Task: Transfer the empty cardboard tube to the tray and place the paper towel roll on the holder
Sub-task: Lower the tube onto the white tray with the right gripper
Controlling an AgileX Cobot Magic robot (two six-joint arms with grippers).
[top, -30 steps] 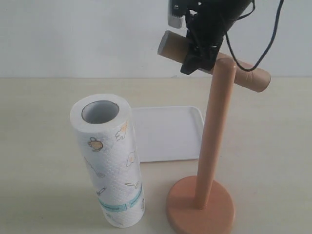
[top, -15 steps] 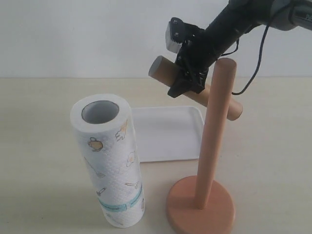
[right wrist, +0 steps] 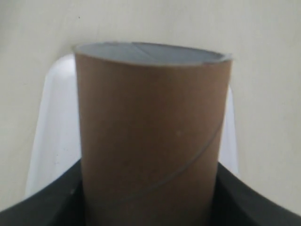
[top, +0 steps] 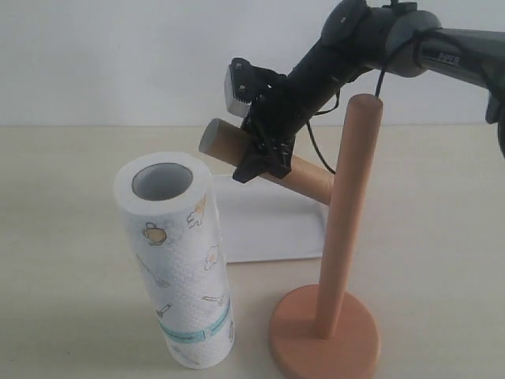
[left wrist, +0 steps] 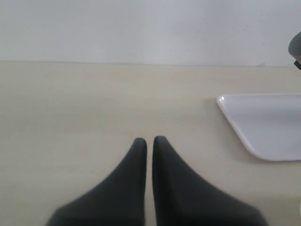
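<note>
My right gripper (top: 264, 154) is shut on the empty cardboard tube (top: 304, 175), a brown hollow cylinder held at a tilt just above the white tray (top: 268, 225). In the right wrist view the tube (right wrist: 150, 132) fills the frame between the dark fingers (right wrist: 42, 197), with the tray (right wrist: 54, 122) beneath it. The paper towel roll (top: 177, 260) stands upright at the front left. The wooden holder (top: 339, 253) stands at the front right with its pole bare. My left gripper (left wrist: 149, 141) is shut and empty over the table, beside the tray's corner (left wrist: 263, 125).
A pale wooden table (top: 71, 237) carries everything. A white wall (top: 118, 55) runs behind it. The right arm (top: 410, 39) reaches in from the upper right, passing close behind the holder's pole top.
The right gripper has carried the tube left and downward, from above the holder's pole top to just over the tray. The roll, holder and tray have not moved.
</note>
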